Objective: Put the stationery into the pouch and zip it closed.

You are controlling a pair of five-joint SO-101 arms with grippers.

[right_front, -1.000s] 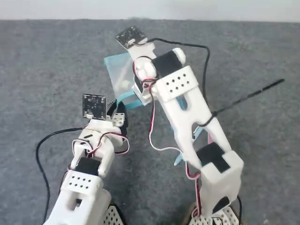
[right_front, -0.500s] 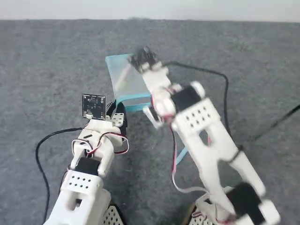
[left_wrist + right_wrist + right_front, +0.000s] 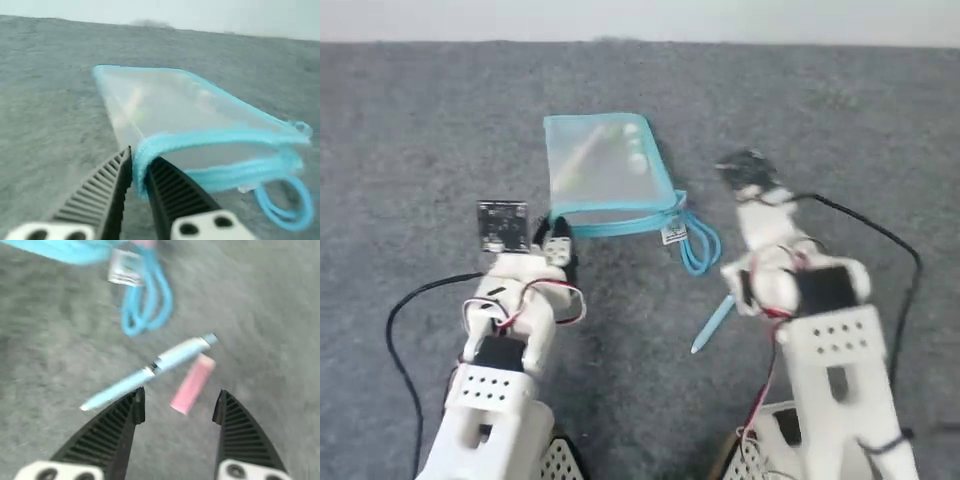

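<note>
Two grippers: left gripper (image 3: 139, 159) pinches pouch (image 3: 190, 110) corner; right gripper (image 3: 177, 402) apart near diagonal pen (image 3: 150, 371).

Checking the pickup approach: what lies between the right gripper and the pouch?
Right wrist view: a blue pen and a pink item lie between them.

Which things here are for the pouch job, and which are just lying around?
Job: pouch, blue pen, pink stick, left pincer shut on the pouch's corner, right pincer open over pen and stick.
Lying about: black cable, grey table cover.
</note>
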